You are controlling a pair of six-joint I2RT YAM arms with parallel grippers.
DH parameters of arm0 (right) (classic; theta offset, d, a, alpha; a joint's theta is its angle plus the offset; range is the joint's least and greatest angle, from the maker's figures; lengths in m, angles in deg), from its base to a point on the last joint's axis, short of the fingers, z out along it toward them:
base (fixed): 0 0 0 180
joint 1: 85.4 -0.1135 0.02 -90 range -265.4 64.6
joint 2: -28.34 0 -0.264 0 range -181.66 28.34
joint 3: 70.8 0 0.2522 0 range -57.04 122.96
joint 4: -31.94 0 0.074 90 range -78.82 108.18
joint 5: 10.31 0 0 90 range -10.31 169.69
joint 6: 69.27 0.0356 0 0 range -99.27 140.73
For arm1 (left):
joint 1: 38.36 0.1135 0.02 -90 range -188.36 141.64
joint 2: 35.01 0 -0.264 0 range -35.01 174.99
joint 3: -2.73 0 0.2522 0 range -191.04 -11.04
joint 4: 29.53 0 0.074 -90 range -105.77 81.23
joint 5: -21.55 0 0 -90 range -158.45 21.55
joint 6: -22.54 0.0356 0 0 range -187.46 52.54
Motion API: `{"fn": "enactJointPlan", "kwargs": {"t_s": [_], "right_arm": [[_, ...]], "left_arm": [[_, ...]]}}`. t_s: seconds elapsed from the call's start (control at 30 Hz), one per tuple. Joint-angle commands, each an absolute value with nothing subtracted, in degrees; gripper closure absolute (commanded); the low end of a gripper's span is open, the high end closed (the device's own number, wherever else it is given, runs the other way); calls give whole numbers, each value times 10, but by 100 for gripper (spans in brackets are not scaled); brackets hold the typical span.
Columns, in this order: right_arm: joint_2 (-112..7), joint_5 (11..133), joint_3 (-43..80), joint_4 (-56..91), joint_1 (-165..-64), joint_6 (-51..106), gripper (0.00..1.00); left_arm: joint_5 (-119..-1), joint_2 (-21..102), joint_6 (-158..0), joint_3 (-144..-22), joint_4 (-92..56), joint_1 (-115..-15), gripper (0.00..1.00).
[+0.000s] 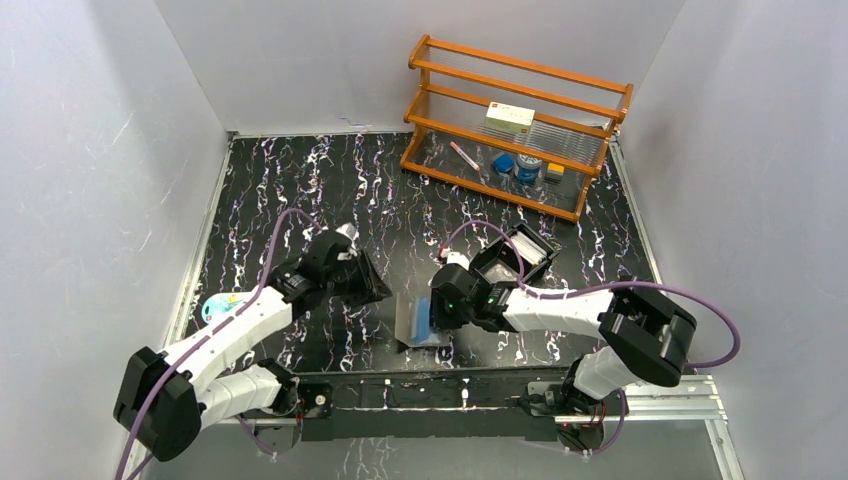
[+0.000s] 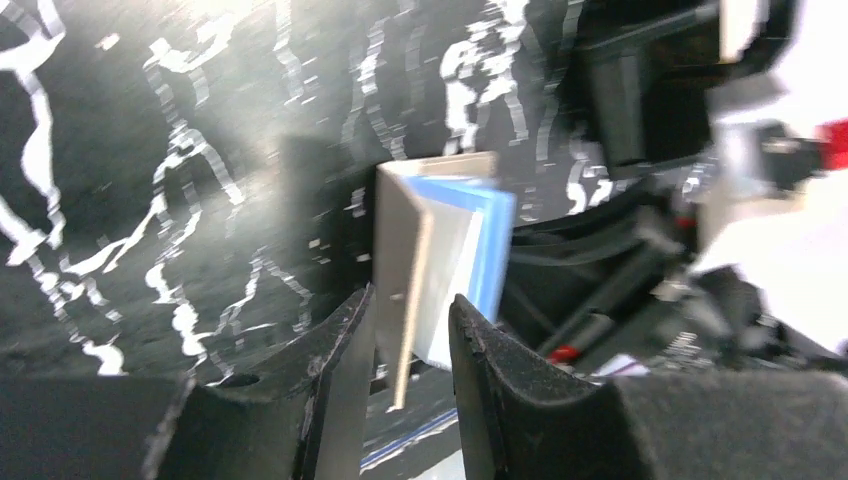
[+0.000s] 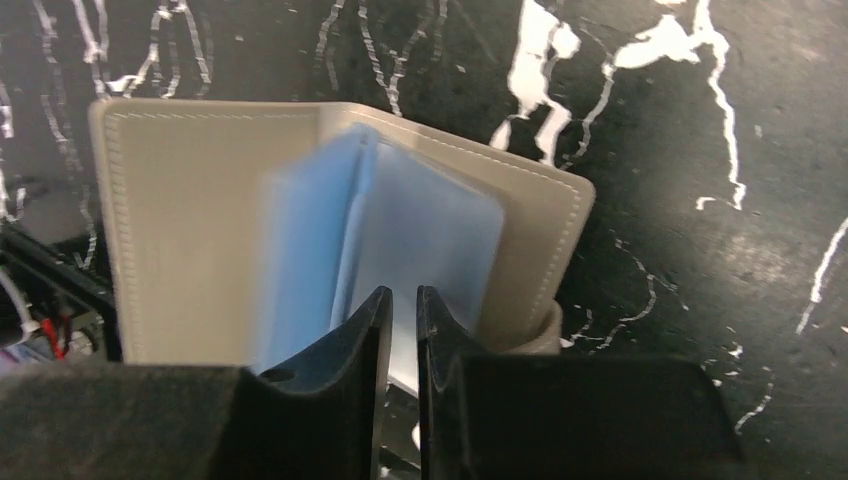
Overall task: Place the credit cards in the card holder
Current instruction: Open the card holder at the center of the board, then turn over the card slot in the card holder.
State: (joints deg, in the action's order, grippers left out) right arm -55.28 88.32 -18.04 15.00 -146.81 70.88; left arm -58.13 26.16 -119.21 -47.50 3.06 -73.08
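The card holder (image 1: 418, 322) stands open on the surface (image 1: 300, 190) between the arms. The right gripper (image 3: 402, 300) is pinched narrow on one blue sleeve, and the left gripper (image 2: 412, 297) has its jaws apart short of the cover edge, clamping nothing. The step in hand appears to be spreading the holder; the next move calls for a steady, exposed sleeve mouth before any credit card is fetched.

room to pass behind the card holder (image 1: 412, 318); right gripper (image 3: 403, 305) and black tray (image 1: 512, 258) block its right side

Lab test cell: white walls (image 1: 100, 150) enclosing marbled table (image 1: 320, 190)
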Motion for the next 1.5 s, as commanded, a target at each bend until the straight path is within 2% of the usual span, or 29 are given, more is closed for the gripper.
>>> {"fn": "enactJointPlan", "kwargs": {"t_s": [0.0, 0.37, 0.63, 0.87, 0.93, 1.03, 1.13, 1.47], "right_arm": [[-538, 855, -133, 165, -1467, 700, 77], [-589, 814, -97, 229, -1467, 712, 73], [-644, 782, -75, 257, -1467, 720, 70], [-644, 773, -70, 271, -1467, 727, 70], [-641, 776, -72, 271, -1467, 727, 69], [-636, 778, -76, 271, -1467, 728, 70], [-630, 784, -86, 272, -1467, 734, 69], [-605, 777, -116, 296, -1467, 753, 69]], "left_arm": [[-541, 255, -1167, -526, 39, -734, 68], [-581, 275, -1163, -498, 85, -734, 71], [-583, 293, -1152, -519, 122, -732, 63], [-544, 294, -1142, -499, 83, -732, 63], [-543, 294, -1140, -498, 78, -732, 66], [-536, 303, -1137, -498, 73, -732, 86], [-510, 312, -1144, -493, 49, -732, 99], [-434, 313, -1221, -442, -89, -732, 100]]}}
